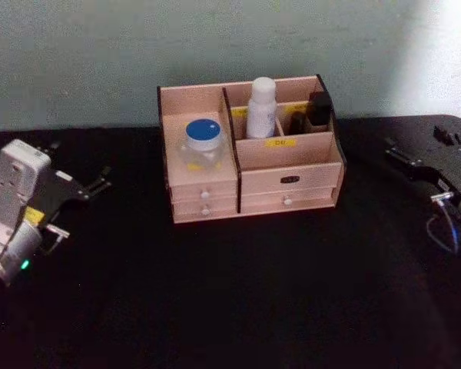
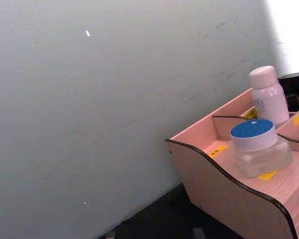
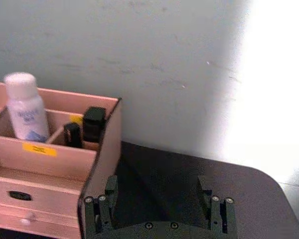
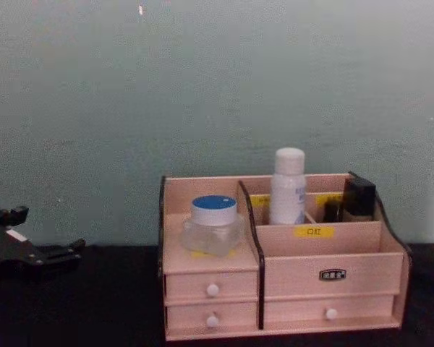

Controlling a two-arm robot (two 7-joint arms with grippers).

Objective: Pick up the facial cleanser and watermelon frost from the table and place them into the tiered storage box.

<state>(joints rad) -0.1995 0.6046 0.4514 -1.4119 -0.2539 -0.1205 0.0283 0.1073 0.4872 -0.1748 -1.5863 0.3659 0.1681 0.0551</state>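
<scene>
Black cloth-covered counter [image 1: 238, 292] takes up most of the head view, bare except for one thing. Pale pink-beige wooden tiered storage box with dark edges, yellow labels and white-knobbed drawers [image 1: 292, 173] sits at about 12 o'clock from the robot, close to the grey-green wall [image 1: 100, 54].

Left end effector [image 1: 100, 184], black fingers on a white-grey arm, is at roughly 9 o'clock, well apart from the box, nothing in it; the fingers are spread wide. Right end effector [image 3: 159, 196], black, is at about 3 o'clock beside the box's right wall, fingers spread wide with nothing between them.

White plastic bottle with a rounded white cap [image 1: 262, 108] stands upright in the back compartment, centre. Clear squat jar with a blue-topped white lid [image 1: 202, 142] rests on the left step above the small drawers. Small black containers [image 1: 313, 111] are in the back right compartment; kind unclear.

Judgement: both task items look already placed in the box, and neither arm holds anything. Task looks done or nearly so; only pulling the arms back seems left.
</scene>
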